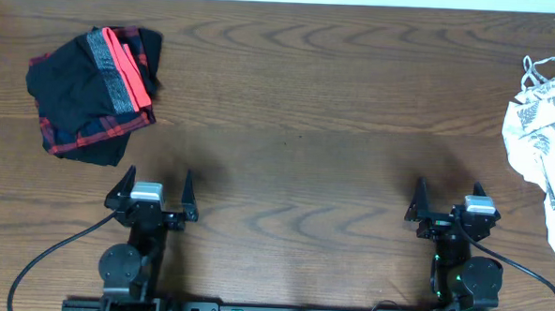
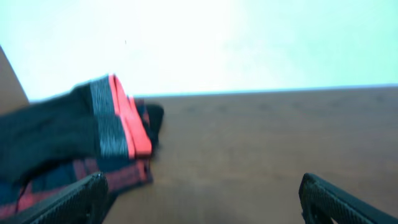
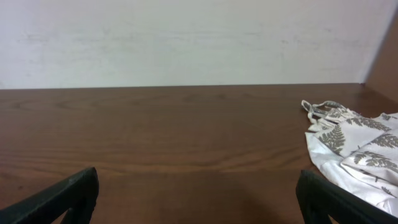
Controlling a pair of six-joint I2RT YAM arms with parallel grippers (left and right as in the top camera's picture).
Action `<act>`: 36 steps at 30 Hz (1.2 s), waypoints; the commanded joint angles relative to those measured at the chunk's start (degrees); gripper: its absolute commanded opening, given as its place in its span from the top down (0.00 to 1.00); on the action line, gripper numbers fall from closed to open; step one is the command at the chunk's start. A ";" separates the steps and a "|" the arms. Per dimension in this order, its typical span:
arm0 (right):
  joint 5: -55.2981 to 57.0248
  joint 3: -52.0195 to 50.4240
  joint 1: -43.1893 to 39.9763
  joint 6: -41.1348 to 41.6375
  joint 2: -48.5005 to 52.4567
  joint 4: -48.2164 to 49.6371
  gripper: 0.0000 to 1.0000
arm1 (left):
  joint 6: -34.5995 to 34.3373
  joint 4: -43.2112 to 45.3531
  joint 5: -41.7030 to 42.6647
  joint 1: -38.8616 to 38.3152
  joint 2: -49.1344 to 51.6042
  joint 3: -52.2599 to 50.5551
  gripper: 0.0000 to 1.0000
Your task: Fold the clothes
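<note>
**1. Bench** [image 1: 297,128]: dark wood grain. Bare wood runs across the middle from the near edge to the far edge.

**2. Leggings** [image 1: 65,85]: black, bunched in a loose heap at the far left corner of the bench. The grey-and-coral waistband [image 1: 122,69] lies on top, running toward the far edge.

**3. Plaid piece** [image 1: 100,136]: red and navy, lying under the leggings and touching them. It shows along the near and right sides of the heap.

**4. Leaf-print top** [image 1: 541,129]: white with grey leaves, crumpled at the right edge of the bench. Its thin straps lie toward the far edge. Part of it runs out of the overhead view.

**5. Left fingers** [image 1: 124,188]: 2, spread wide and holding nothing. They sit close to the near edge, on the near side of the heap and apart from it, with only bare wood between. The left wrist view is blurred.

**6. Right fingers** [image 1: 418,204]: 2, spread wide and holding nothing, close to the near edge. The top lies off to their right, well apart from them.

**7. Cables** [image 1: 53,254]: 2, black, 1 looping out from each gripper toward the near edge.

**8. Wall** [image 3: 186,37]: pale, behind the far edge.
</note>
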 commanded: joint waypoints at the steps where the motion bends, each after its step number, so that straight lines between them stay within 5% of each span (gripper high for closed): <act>1: 0.76 -0.09 -0.46 -0.90 -0.13 -0.15 0.01 | -0.37 2.14 -0.52 0.07 -0.48 -2.49 0.02; 36: 0.76 -0.09 -0.46 -0.87 -0.13 -0.15 0.01 | -0.55 -4.13 -0.24 0.04 -0.24 -2.62 0.02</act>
